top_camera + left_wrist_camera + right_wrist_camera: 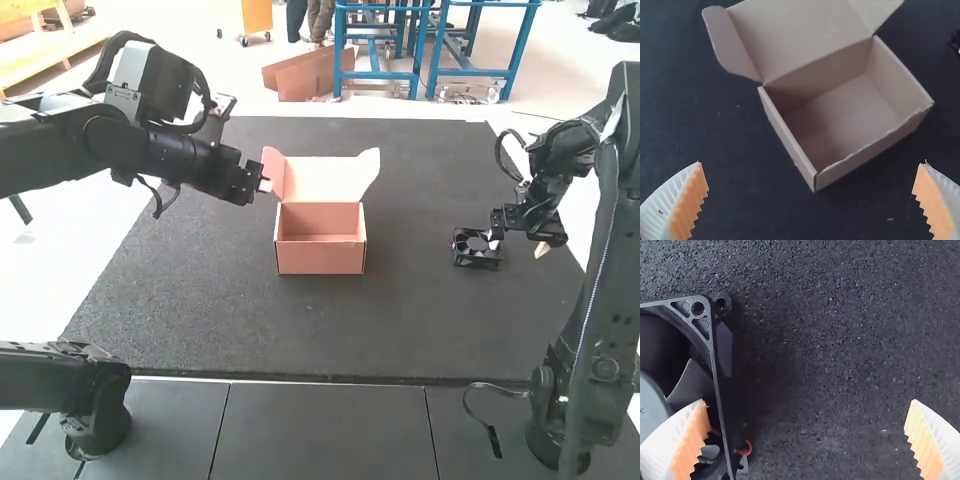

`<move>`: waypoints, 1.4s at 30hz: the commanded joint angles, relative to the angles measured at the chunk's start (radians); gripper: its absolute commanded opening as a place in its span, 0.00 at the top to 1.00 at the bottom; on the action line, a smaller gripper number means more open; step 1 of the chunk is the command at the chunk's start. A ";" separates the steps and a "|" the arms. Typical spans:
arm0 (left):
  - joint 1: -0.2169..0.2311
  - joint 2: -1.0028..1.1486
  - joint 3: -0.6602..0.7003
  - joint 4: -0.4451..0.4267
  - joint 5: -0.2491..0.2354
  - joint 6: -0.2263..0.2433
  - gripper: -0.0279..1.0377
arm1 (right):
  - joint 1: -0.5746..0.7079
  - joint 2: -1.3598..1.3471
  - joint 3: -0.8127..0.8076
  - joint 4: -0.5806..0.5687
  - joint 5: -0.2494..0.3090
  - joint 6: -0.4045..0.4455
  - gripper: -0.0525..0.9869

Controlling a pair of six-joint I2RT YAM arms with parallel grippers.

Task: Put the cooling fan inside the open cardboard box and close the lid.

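A: High view first. Which step?
B: Pick-up, I'd say; the fan isn't lifted. The cooling fan (476, 248) sits on the counter (200, 300), to the right of the cardboard box (320, 238) and well apart from it. The right gripper (518, 244) is down at the fan's right edge, spread wide, holding nothing.
A: Left arm?
B: The left gripper (262, 181) hangs just beside the left flap of the lid (330, 172), also spread. The lid stands up at the back. The box mouth faces up and its long side runs left to right.
A: Left wrist view?
B: Its orange pads (689, 200) are far apart, with the box below and between them. The fan isn't in it.
A: Right wrist view?
B: One of its orange pads (687, 440) is over the fan's face by the frame wall, the other over the counter, with a wide gap between. Nothing is gripped.
A: Fan heading?
B: The frame is square and the body flat, so there's no real long axis. The face with hub and blades looks turned up toward the wrist camera, and a corner with screw holes lies ahead of the pads. I can't tell if it's flat or slightly tipped.
A: Next move?
B: My guess: close on that frame wall, lift, carry it left over the box mouth and lower it in flat. After that, fold the lid forward and tuck the flaps.
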 commanded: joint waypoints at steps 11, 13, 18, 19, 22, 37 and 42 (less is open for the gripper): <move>0.005 -0.008 0.045 0.001 -0.010 0.008 0.06 | -0.016 0.098 -0.006 -0.032 -0.065 0.051 0.85; 0.017 -0.008 0.043 0.001 -0.010 0.008 0.06 | -0.013 0.098 -0.009 -0.030 -0.083 0.058 0.97; 0.049 -0.010 0.038 0.003 -0.010 0.009 0.06 | -0.009 0.089 0.013 -0.024 -0.092 0.129 0.97; 0.054 -0.008 0.038 0.004 -0.010 0.009 0.06 | -0.009 0.085 0.022 -0.025 -0.104 0.140 0.97; 0.057 -0.008 0.037 0.006 -0.010 0.009 0.06 | -0.009 0.022 0.037 -0.039 -0.115 0.140 0.97; 0.057 -0.010 -0.018 0.054 -0.012 0.008 0.06 | -0.004 -0.523 -0.026 -0.245 -0.227 0.213 0.97; 0.063 -0.008 -0.032 0.064 -0.012 0.006 0.06 | 0.001 -0.679 -0.046 -0.314 -0.307 0.252 0.97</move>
